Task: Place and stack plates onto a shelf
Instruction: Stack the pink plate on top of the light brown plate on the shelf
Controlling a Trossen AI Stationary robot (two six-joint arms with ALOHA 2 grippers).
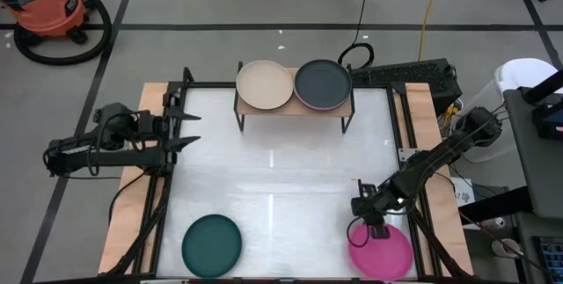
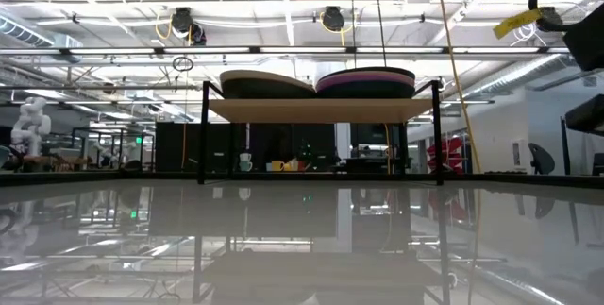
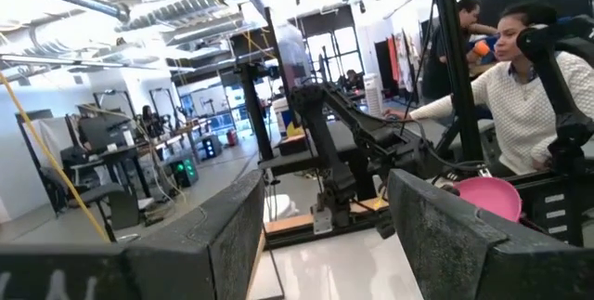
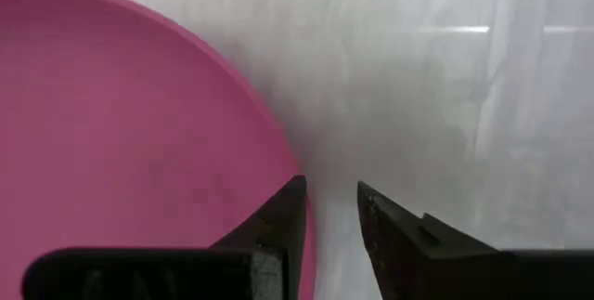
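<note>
The shelf (image 1: 295,108) (image 2: 316,109) stands at the table's far edge. On it lie a beige plate (image 1: 264,84) (image 2: 264,83) and, to its right, a dark grey plate (image 1: 323,83) on top of a purple one (image 2: 366,82). A dark teal plate (image 1: 212,244) lies flat near the table's near left corner. A magenta plate (image 1: 383,251) (image 4: 121,123) lies near the near right corner. My right gripper (image 1: 365,229) (image 4: 329,189) is at that plate's far left rim, open around it. My left gripper (image 1: 189,130) (image 3: 325,184) waits open at the table's left edge. My right gripper does not hold the magenta plate yet. One finger (image 4: 278,230) is over the plate's inside and the other (image 4: 399,235) is outside the rim. The fingers come from above, pointing down. The plate looks to lie on the table.
Wooden strips (image 1: 132,205) run along the table's left and right sides. The white top's middle (image 1: 281,170) is free between the shelf's black legs (image 1: 242,119) and the two near plates. A seated person (image 3: 520,105) is beyond the right side. An orange vacuum (image 1: 48,7) stands on the floor.
</note>
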